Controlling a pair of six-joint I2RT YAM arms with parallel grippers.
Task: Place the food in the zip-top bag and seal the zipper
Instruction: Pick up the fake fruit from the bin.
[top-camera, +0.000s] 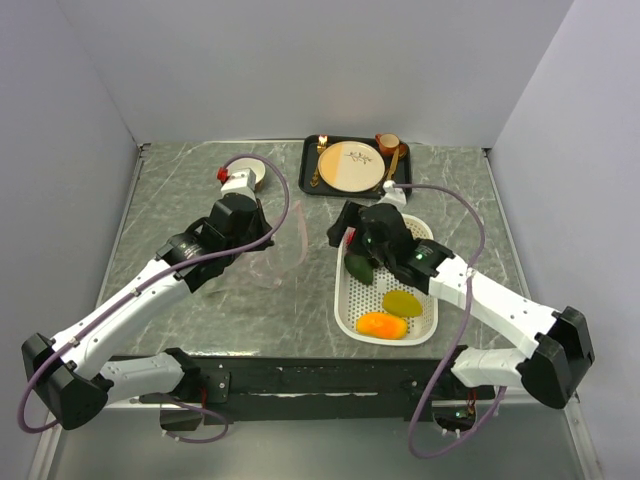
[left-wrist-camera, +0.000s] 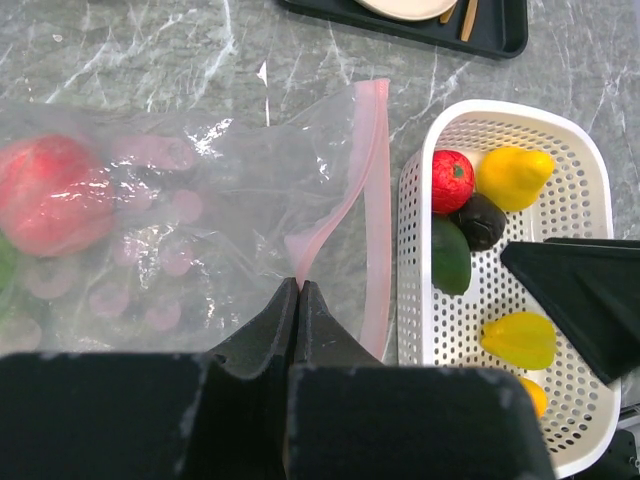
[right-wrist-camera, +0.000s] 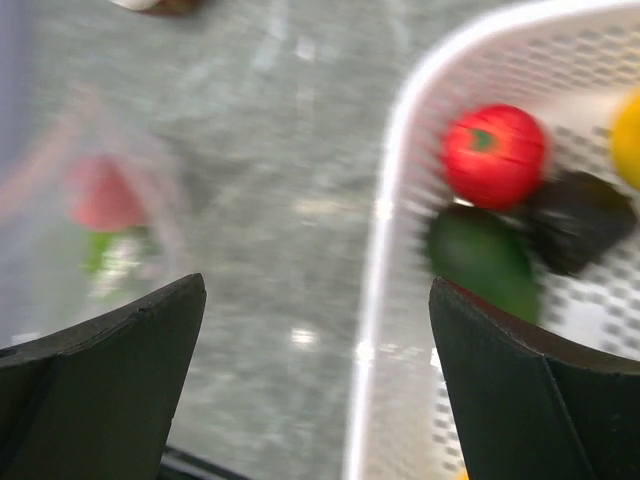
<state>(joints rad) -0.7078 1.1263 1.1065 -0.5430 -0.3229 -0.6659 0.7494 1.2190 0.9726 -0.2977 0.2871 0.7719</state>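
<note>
The clear zip-top bag (left-wrist-camera: 230, 200) lies left of the white basket, its pink zipper (left-wrist-camera: 376, 190) lifted at the mouth. My left gripper (left-wrist-camera: 298, 284) is shut on a fold of the zipper strip. Inside the bag sit a pink peach (left-wrist-camera: 50, 195) and a blurred green piece. More food is in the basket (left-wrist-camera: 500, 112): a red strawberry (left-wrist-camera: 453, 180), a dark avocado (left-wrist-camera: 482, 222), a green piece (left-wrist-camera: 450, 256), yellow pieces (left-wrist-camera: 514, 176) and an orange one (top-camera: 381, 325). My right gripper (right-wrist-camera: 318, 290) hangs open and empty over the basket's left rim (right-wrist-camera: 385, 250), beside the green piece (right-wrist-camera: 482, 258).
A black tray (top-camera: 312, 187) holding a plate, cutlery and a cup stands at the back. A small round dish (top-camera: 250, 172) sits behind the left gripper. The bag (top-camera: 270, 262) lies between both arms, close to the basket's left side (top-camera: 340, 300).
</note>
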